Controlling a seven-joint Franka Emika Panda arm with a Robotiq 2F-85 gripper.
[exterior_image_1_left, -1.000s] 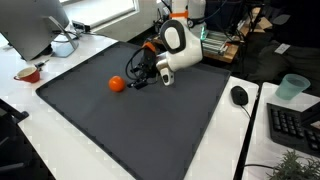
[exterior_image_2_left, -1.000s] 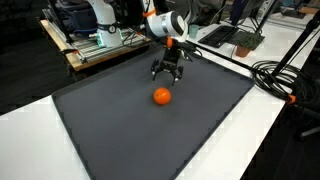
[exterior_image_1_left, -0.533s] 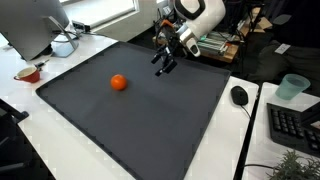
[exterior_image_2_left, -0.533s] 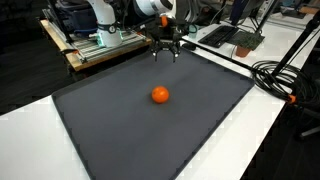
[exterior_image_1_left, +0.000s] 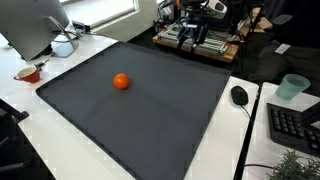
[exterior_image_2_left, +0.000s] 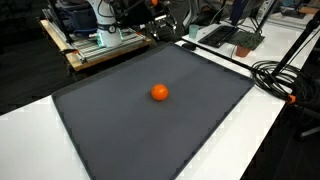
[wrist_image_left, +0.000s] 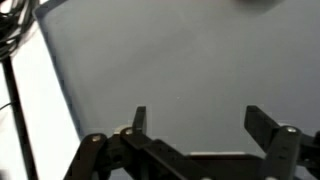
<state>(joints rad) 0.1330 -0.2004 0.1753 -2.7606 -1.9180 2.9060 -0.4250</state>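
Observation:
An orange ball (exterior_image_1_left: 121, 82) lies alone on the dark grey mat (exterior_image_1_left: 150, 115); it also shows in the other exterior view (exterior_image_2_left: 159, 93). My gripper (wrist_image_left: 200, 122) is open and empty in the wrist view, with only bare mat between its fingers. In an exterior view the gripper (exterior_image_1_left: 187, 27) is raised high at the mat's far edge, well away from the ball. In the exterior view that looks across the mat toward the keyboard, the gripper is hard to pick out among the clutter at the top.
A monitor (exterior_image_1_left: 35, 25), a white object (exterior_image_1_left: 63, 45) and a red mug (exterior_image_1_left: 28, 73) stand beside the mat. A mouse (exterior_image_1_left: 239, 95), a cup (exterior_image_1_left: 292, 87) and a keyboard (exterior_image_1_left: 295, 125) are on the opposite side. Cables (exterior_image_2_left: 275, 75) lie past the mat's edge.
The gripper was low beside the ball one second ago; it has risen and drawn back to the far edge of the mat. The ball stays on the mat.

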